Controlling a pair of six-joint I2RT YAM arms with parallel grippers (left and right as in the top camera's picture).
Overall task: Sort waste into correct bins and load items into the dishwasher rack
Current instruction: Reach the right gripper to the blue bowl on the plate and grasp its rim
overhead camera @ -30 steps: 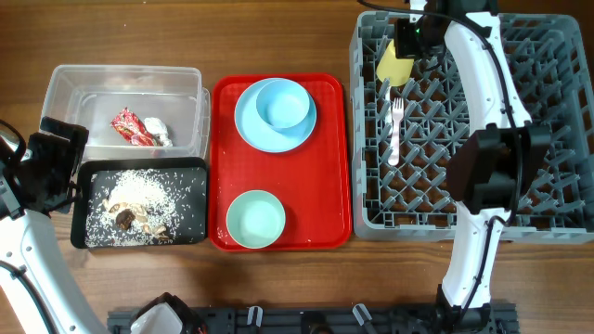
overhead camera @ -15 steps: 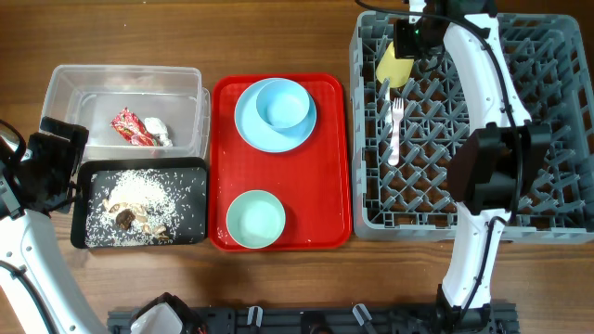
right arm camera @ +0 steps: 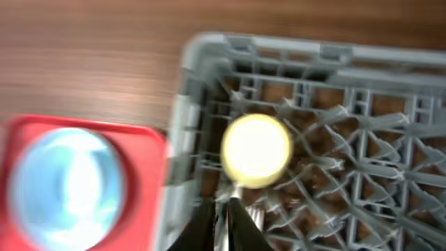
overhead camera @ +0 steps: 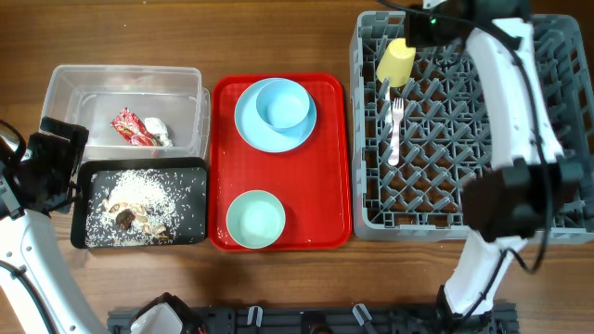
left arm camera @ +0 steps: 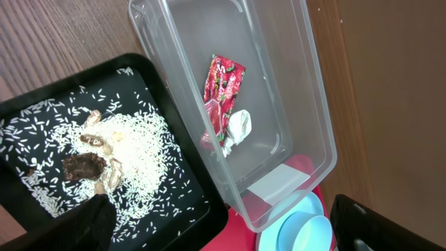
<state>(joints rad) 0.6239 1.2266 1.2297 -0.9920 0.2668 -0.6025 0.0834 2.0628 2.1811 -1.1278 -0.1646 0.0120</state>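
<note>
Small yellow plastic cup (overhead camera: 395,61) sits in large grey pegged crate's (overhead camera: 557,213) far-left corner, just beyond right fingers (right arm camera: 240,226): nearly closed, empty. Left fingers (left arm camera: 83,226) wide open, empty, well apart from crate.

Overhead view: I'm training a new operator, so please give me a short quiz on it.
1. True or false: the yellow cup is in the dishwasher rack.
2. How many dishes sit on the red tray?
3. Where is the red wrapper? A clear tub; B dishwasher rack; C red tray.
Key: 1 true; 2 three (a plate, the small bowl on it, a green bowl); 3 A.
</note>
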